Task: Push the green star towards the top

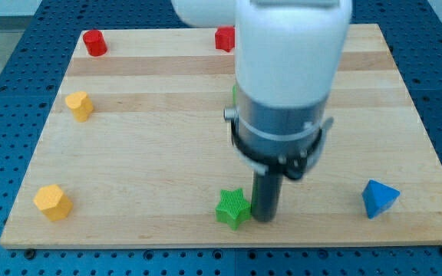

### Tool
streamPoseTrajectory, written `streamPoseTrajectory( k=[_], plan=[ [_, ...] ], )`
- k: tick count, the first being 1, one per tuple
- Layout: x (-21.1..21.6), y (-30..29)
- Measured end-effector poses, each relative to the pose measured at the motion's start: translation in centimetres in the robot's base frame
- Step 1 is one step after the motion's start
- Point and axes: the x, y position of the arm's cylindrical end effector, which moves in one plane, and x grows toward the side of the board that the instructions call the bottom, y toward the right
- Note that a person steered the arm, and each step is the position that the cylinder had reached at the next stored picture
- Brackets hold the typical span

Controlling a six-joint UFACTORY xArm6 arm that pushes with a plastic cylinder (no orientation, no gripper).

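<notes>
Down near the view's bottom edge, my tip (265, 218) rests on the wooden board (167, 161), just to the view's right of the green star (232, 208). The two look to be touching or very nearly so; the gap between them is too slight to judge. My tip is a plain dark rod end with no jaws, so it neither spreads nor pinches anything; it simply stands upright beside the star. Above it, the rod runs up into a grey collar with a black ring, and over that the large white arm body (290, 54) fills the upper middle of the view and hides part of the board behind it.

The green star sits close to the board's bottom edge, a little right of the middle. A sliver of green shows at the arm's left edge, higher up; what it belongs to I cannot tell.

Further out, a blue block (379, 198), roughly wedge-shaped, lies well off to the view's right at about the same level as the star. An orange block (53, 202) sits near the bottom left corner, and a yellow block (79, 105) lies higher on the left side. Two red blocks stand along the top edge: one (94, 42) near the top left corner, the other (225, 38) near the middle, partly behind the arm. The board lies on a blue perforated table (6, 61).
</notes>
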Motion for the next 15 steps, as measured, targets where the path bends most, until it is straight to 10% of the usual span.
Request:
streamPoseTrajectory(
  k=[15],
  plan=[
    [-5.8,-9.7]
  ],
)
